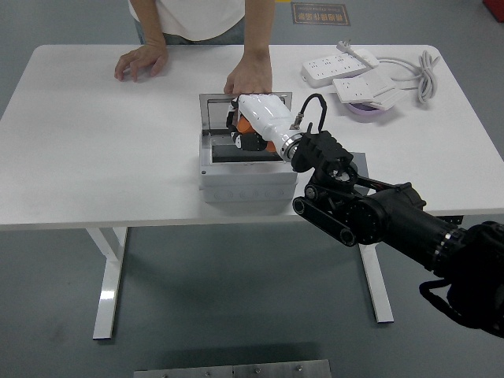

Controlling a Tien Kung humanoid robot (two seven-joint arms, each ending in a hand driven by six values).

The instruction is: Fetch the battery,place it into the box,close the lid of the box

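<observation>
White table across most of the view, on pale metal legs with flat feet. Grey floor beneath and around, smooth, evenly lit, soft shadow under the tabletop. At the bottom edge, a grey metal plate with small bolts. Far beyond the table, a dark sign on the floor, print too small to read. Toward the far right of the tabletop, white power strips with a coiled white cable, beside a lilac dish, possibly a bowl. No walls or windows in view
</observation>
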